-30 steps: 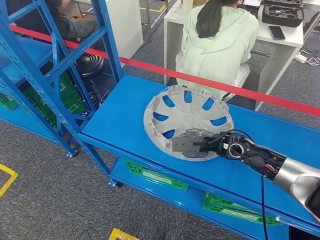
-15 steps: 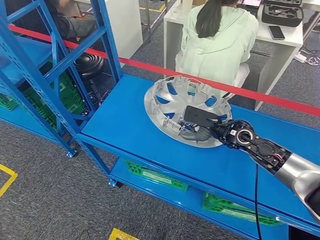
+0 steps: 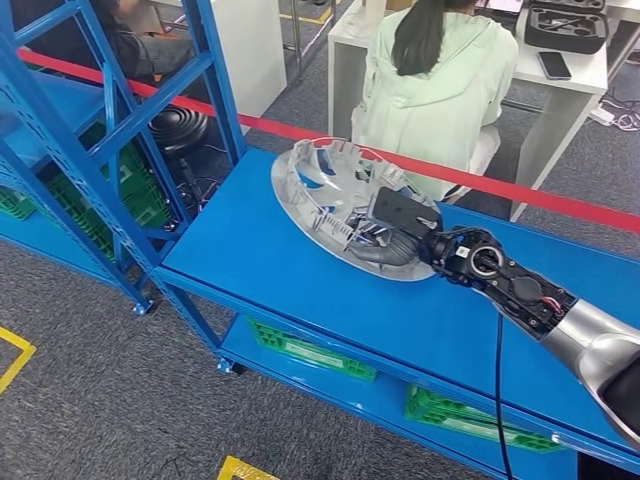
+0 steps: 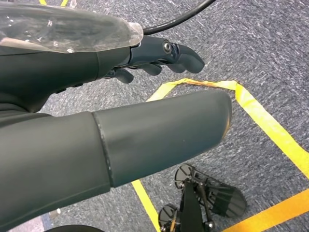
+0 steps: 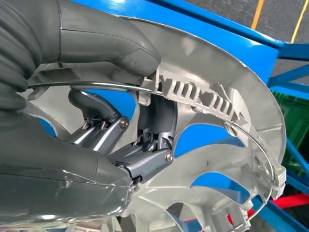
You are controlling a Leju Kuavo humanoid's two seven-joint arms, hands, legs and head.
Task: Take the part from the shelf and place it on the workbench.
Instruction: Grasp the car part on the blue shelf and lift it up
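The part is a silver-grey wheel cover with spoke openings, tilted up over the blue shelf top, its near edge raised. My right hand grips its near rim, the arm reaching in from the right. In the right wrist view the thumb lies over the ribbed rim of the wheel cover and the fingers curl against its inner side. My left hand hangs over the carpet with its fingers straight and holds nothing.
A red barrier tape runs behind the shelf. A person in a light green top sits at a white desk beyond it. Blue rack uprights stand at the left, with green crates on lower levels. Yellow tape marks the floor.
The wheel cover lay flat on the shelf a second ago. My right hand has taken its near rim and tipped it up, shifting it left and away.
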